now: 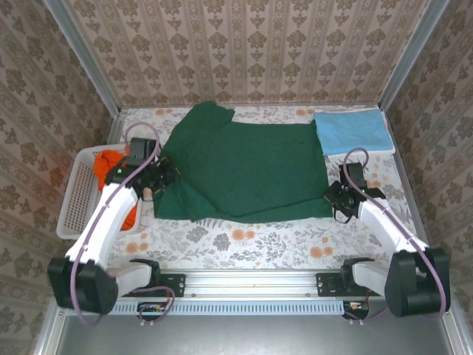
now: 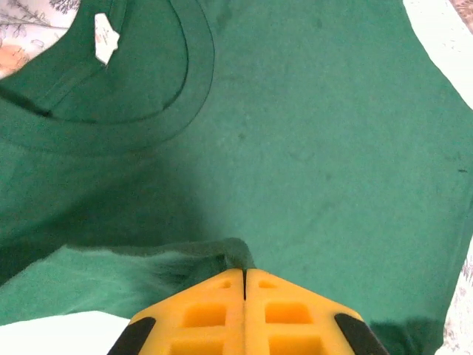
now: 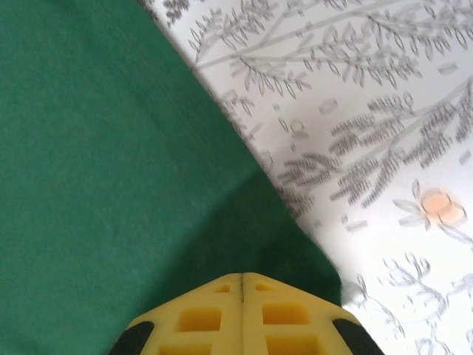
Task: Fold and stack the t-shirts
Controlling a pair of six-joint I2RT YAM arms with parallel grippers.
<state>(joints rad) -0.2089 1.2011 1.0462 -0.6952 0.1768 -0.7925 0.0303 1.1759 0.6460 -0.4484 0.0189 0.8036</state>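
**Both grippers closed at opposite ends of the spread green shirt**

The left arm (image 1: 111, 214) is stretched forward from its base at the near left. Its wrist is bent inward over the left edge of the dark green t-shirt (image 1: 244, 170). The left gripper (image 2: 244, 272) is clamped together, and a small pucker of green cloth is drawn up between its yellow fingertips. Just beyond them the collar (image 2: 185, 96) is seen, with a white label (image 2: 105, 37) inside it.

The right arm (image 1: 388, 229) is reached forward and inward from the near right. The right gripper (image 3: 242, 276) is set at the shirt's near right corner with its jaws pressed together. Green cloth runs up to the tips, but whether any is pinched cannot be told.

The green shirt is spread across the middle of the floral table (image 1: 244, 244). A light blue t-shirt (image 1: 352, 132) is folded at the far right corner, just beside the green one. An orange t-shirt (image 1: 111, 164) is bundled in the white basket (image 1: 74, 203) at the left and is partly covered by the left arm.
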